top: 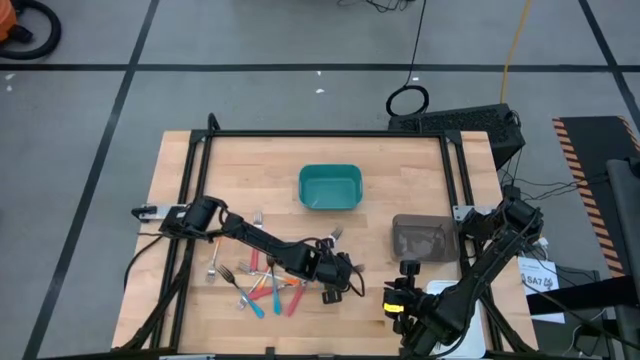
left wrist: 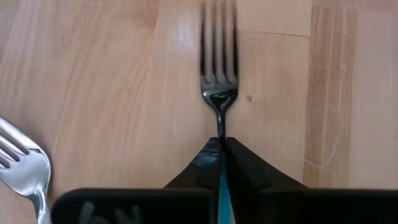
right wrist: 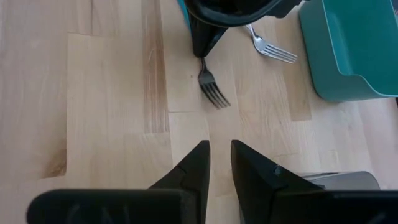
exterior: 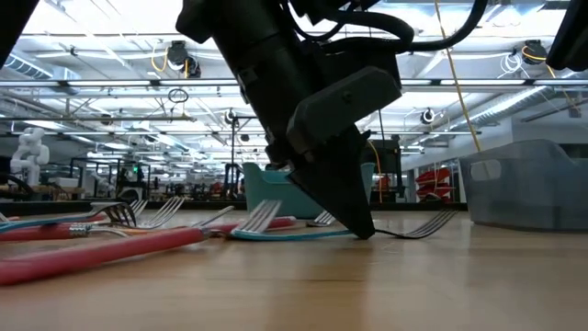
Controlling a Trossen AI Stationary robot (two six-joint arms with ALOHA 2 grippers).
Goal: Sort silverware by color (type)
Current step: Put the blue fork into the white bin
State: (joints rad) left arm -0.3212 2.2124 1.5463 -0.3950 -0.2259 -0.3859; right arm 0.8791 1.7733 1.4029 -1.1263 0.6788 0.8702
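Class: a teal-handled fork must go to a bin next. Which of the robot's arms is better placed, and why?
The left: its gripper is shut on the teal-handled fork at the table. The right gripper holds nothing, over the table to the right.

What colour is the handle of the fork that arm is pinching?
Teal; the left wrist view shows the fork best, handle between the left gripper fingers.

table (top: 400,160): wood | forks (top: 262,283), teal bin (top: 330,187), seemingly grey bin (top: 423,240)
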